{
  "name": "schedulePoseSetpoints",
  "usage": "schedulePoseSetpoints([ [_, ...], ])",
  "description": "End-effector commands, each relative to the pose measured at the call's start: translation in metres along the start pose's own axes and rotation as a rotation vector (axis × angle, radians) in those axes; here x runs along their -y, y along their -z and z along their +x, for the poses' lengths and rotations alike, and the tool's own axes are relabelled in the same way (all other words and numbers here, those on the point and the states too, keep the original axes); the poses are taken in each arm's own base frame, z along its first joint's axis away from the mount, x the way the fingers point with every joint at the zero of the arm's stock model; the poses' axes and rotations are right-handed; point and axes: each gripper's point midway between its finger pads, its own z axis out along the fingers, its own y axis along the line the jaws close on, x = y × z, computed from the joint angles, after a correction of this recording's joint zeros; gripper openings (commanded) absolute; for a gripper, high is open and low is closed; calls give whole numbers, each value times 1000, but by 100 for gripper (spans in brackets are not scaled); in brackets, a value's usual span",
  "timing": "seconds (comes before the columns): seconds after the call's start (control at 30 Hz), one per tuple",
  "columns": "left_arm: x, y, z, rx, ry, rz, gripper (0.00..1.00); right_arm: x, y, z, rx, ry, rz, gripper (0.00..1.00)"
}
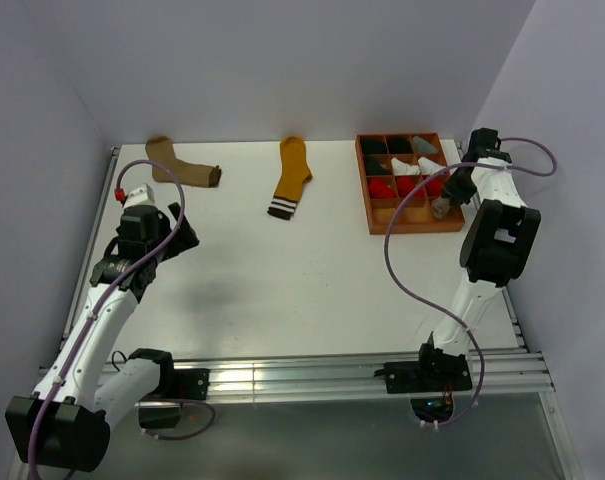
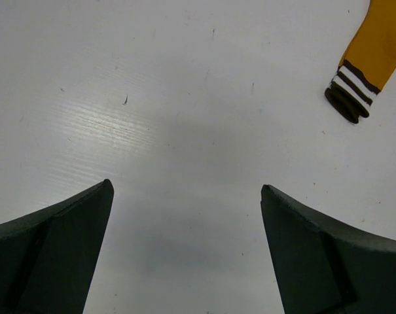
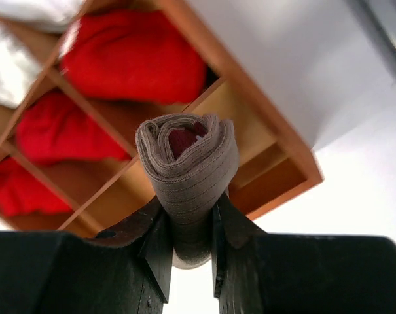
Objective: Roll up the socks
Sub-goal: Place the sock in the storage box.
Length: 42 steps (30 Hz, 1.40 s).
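The right fingers (image 3: 148,255) are clamped on the rolled light-brown sock (image 3: 188,163), which stands up between them, over the wooden box (image 3: 276,124). The left fingers (image 2: 60,255) are wide apart above the bench (image 2: 184,98). The mustard sock (image 2: 374,46) lies flat ahead of them, to the right, apart from them.

This is a robotics lab test cell, not a home. A bare white surface (image 1: 312,280) is boxed in by plain pale walls (image 1: 282,60). A left arm (image 1: 92,320) and right arm (image 1: 469,300) are bolted to an aluminium rail (image 1: 312,375), with purple cables (image 1: 386,245) looping loose. Only the socks (image 1: 292,178) and a wooden divided box (image 1: 365,190) look homely.
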Motion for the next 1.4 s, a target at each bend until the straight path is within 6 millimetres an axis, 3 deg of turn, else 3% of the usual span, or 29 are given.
schedulePoseSetpoints([
  [0.0, -5, 3, -5, 26, -23, -17, 99, 5, 11, -26, 56, 14, 46, 0],
  [0.17, -6, 0, -2, 6, -30, -22, 99, 18, -9, -14, -12, 7, 92, 0],
  [0.3, -6, -1, -1, 2, -30, -20, 100, 17, -23, 0, -64, 12, 78, 0],
  [1.1, -4, -1, 2, -2, -34, -7, 100, 34, -73, 50, -325, 32, 143, 1],
  [1.27, -4, -1, 1, 1, -35, -5, 99, 32, -69, 60, -387, 28, 132, 16],
  [1.37, -3, 0, 1, 2, -35, 0, 99, 26, -55, 48, -321, 17, 112, 30],
])
